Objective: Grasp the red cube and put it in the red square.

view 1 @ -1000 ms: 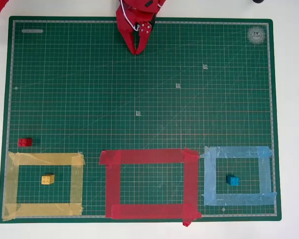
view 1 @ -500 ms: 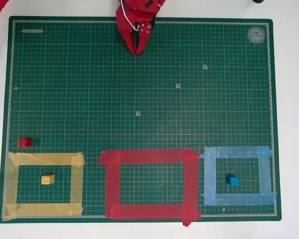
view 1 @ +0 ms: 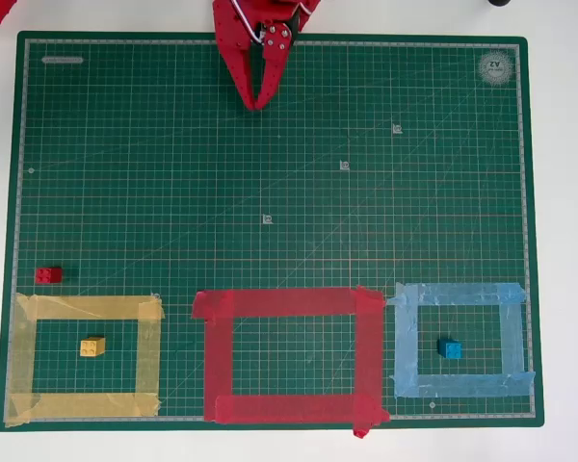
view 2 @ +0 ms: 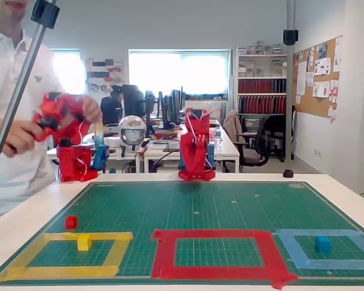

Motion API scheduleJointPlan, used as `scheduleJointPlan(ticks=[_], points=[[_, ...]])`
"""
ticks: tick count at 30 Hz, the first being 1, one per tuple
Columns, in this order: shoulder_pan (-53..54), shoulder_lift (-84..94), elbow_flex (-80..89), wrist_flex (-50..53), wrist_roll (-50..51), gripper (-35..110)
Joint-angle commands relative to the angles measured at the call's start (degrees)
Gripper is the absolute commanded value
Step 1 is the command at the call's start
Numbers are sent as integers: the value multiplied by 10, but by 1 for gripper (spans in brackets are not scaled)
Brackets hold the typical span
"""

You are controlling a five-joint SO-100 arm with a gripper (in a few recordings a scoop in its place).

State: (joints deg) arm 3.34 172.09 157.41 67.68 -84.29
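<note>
End effector (view 1: 255, 104) nearly closed, empty, well apart from red cube (view 1: 48, 274) outside red square (view 1: 289, 302).

An open-plan office doubling as a robotics lab. Rows of desks (view 2: 170, 148) with dark monitors (view 2: 170, 106) and office chairs (view 2: 249, 142) behind the white table (view 2: 24, 221). Bright windows (view 2: 179, 73) along the back wall, shelves of red binders (view 2: 264, 96) on the right, a cork pinboard (view 2: 318, 79) covered with papers. Up front, a green cutting mat (view 2: 230, 203) marked with taped outlines and a camera on a slanted pole (view 2: 21, 85), typical of an experiment bench.
</note>
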Motion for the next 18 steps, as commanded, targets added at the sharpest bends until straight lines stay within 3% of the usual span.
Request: scheduleJointPlan(ticks=[1, 6, 10, 18], points=[[57, -204, -245, -47, -20, -1], [163, -419, -466, -55, -32, -1], [258, -543, -518, -100, -75, -1], [353, -719, -449, -461, -130, -1]])
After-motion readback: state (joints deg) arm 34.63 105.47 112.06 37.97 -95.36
